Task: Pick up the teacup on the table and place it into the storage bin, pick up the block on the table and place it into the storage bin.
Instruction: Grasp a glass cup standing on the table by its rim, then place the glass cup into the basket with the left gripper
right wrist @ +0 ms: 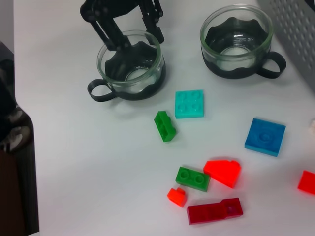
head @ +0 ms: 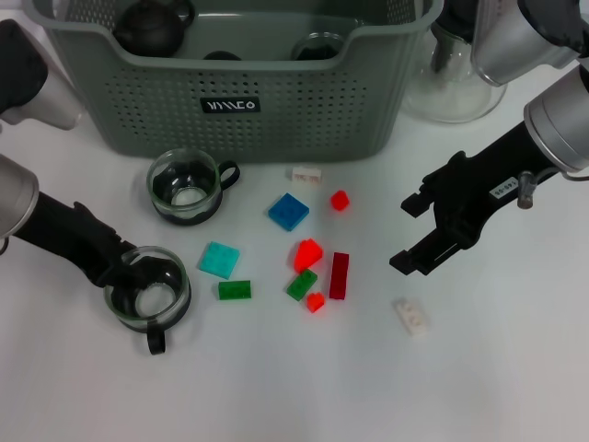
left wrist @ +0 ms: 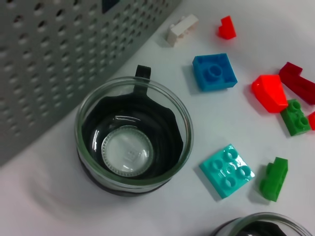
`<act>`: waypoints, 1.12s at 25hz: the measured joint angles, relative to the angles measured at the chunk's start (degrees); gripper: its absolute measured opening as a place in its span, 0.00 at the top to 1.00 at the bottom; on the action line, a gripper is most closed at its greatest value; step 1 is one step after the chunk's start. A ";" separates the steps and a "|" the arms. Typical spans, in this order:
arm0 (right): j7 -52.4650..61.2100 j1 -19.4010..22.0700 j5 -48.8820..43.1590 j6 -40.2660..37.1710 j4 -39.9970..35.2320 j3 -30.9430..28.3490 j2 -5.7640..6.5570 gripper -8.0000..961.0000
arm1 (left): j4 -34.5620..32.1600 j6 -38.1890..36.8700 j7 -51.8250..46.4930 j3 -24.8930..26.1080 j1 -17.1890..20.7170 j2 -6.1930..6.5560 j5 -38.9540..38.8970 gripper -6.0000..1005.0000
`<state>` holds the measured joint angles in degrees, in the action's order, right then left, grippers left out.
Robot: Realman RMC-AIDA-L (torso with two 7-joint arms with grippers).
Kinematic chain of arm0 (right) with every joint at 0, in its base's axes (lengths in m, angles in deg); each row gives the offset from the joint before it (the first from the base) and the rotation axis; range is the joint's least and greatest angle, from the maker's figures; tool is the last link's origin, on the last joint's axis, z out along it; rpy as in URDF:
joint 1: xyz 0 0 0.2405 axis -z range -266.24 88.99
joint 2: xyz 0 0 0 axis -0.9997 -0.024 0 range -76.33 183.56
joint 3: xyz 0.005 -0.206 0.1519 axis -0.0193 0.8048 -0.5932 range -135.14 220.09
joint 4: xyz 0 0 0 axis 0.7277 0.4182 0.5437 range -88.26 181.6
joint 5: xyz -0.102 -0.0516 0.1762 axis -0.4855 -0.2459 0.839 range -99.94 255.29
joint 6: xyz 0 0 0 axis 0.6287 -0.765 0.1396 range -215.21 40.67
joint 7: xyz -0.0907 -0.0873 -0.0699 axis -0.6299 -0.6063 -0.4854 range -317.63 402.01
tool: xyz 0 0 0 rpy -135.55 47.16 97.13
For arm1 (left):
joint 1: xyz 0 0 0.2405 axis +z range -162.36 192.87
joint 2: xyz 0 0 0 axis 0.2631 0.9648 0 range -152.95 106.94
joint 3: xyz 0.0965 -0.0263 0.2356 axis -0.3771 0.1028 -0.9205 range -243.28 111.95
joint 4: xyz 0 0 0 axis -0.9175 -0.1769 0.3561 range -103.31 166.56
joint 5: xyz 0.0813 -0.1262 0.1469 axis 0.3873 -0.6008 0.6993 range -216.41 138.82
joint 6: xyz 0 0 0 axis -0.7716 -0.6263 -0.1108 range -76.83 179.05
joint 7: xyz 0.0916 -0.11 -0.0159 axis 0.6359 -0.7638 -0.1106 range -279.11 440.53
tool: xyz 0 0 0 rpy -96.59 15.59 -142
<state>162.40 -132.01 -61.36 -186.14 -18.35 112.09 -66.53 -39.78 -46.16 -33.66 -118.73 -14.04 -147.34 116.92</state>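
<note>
1. Two glass teacups on the table: the near teacup point(head: 147, 293) at abt 8 o'clock of the block cluster, the far teacup point(head: 187, 187) at abt 10 o'clock, just in front of the storage bin point(head: 304, 101).
2. Left gripper point(head: 132, 269) is at the near teacup's rim, at the cup's 11 o'clock. In the right wrist view its fingers point(right wrist: 152, 27) straddle the rim w/ one inside the cup, still open around the glass wall but closing. Cup sits on the table, handle toward 6 o'clock.
3. Right gripper point(head: 416, 232) hangs at 3 o'clock of the blocks, fingers spread, holding nothing. Near white block is the closest one to it.
4. Step in hand, by my read: teacup pickup, grip phase.
5. Next move calls for a straight lift, then carry toward 12 o'clock over the bin wall, clearing the far teacup on the way.
</note>
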 joint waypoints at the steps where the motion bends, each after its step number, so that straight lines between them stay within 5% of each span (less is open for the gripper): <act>1: 0.00 -0.01 0.00 0.00 -0.04 0.00 0.00 0.07 | 0.02 0.18 -0.03 -0.01 0.00 -0.02 -0.06 0.43; 10: 0.08 0.08 -0.01 0.32 -0.12 0.00 0.00 0.07 | 1.68 3.10 -1.95 -0.32 0.01 0.04 0.28 0.67; 14: 0.22 0.15 -0.01 0.52 -0.21 -0.01 0.00 0.07 | 0.99 3.83 -3.03 -1.22 0.79 -0.07 0.74 0.89; 21: 0.21 0.18 0.00 0.85 -0.31 0.03 0.00 0.07 | -2.10 2.11 -4.34 -1.72 2.68 -0.19 -1.91 0.95; 28: -0.14 0.33 -0.01 0.56 0.08 0.09 0.13 0.07 | -9.57 -7.05 -4.84 5.43 4.25 0.04 -10.53 0.95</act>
<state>162.26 -131.68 -61.37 -185.58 -18.27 112.18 -66.40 -49.35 -53.21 -38.50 -113.30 -9.79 -147.29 106.39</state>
